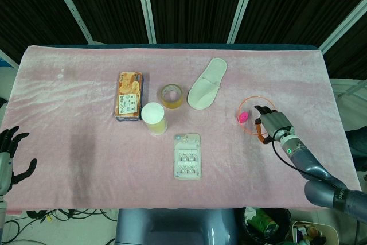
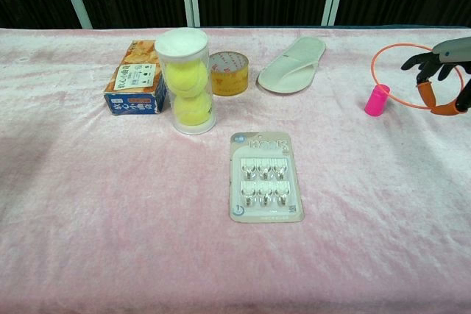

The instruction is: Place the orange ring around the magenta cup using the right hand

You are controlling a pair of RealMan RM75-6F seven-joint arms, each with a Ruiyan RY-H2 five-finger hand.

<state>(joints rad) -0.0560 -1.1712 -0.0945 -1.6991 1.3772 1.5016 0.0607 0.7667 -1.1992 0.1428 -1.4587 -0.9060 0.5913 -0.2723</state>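
The small magenta cup (image 1: 242, 117) (image 2: 377, 99) stands upright on the pink cloth at the right. My right hand (image 1: 273, 122) (image 2: 441, 71) holds the thin orange ring (image 1: 248, 108) (image 2: 390, 53) just right of the cup, lifted off the table. In both views the ring's left part lies over the cup's top; the ring is tilted and hangs in the air. At the table's front left corner my left hand (image 1: 10, 162) hovers with fingers apart and holds nothing; the chest view does not show it.
A white slipper (image 1: 206, 84) and a roll of tape (image 1: 171, 96) lie behind the cup to the left. A tube of tennis balls (image 2: 187, 82), a snack box (image 1: 129, 96) and a hook card (image 2: 265, 176) sit mid-table. The table's right edge is close to my right arm.
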